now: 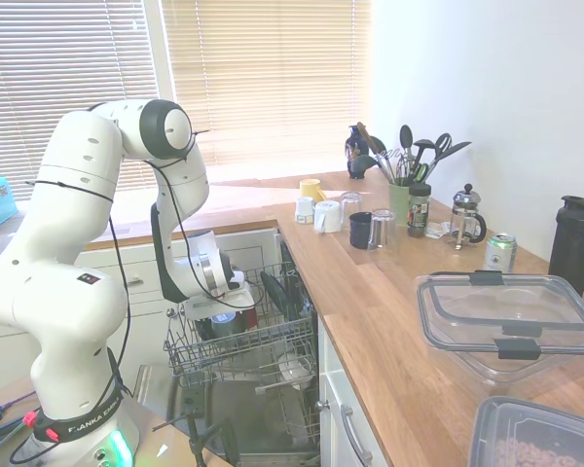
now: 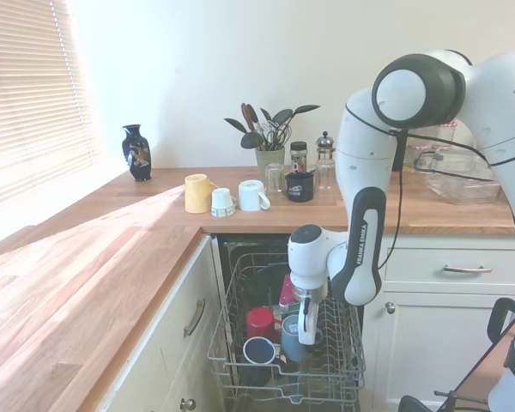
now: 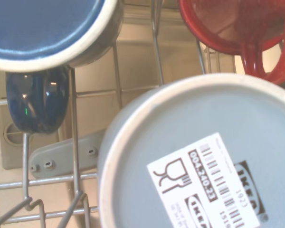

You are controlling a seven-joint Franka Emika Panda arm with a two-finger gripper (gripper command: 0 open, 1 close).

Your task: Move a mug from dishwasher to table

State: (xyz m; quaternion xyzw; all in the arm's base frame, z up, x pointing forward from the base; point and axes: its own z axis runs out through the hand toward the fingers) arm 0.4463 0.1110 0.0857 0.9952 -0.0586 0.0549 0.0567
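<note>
Grey mug (image 3: 199, 156) sits upside down in the dishwasher (image 2: 283, 360) rack, the hand (image 2: 306, 330) right over it (can't tell if spread or pinching), and it could easily slip or knock the red mug (image 2: 259, 321) crammed alongside.

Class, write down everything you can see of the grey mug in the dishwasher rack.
The grey mug stands upside down in the dishwasher's wire upper rack, its flat base facing up. The base looks like matte blue-grey ceramic with a paler rim ring, and it carries a white sticker with a barcode and a glass-and-fork symbol. The red mug and the blue-based mug are its neighbours. The gripper is right at it; whether the fingers touch it cannot be told. Its handle is not visible.
</note>
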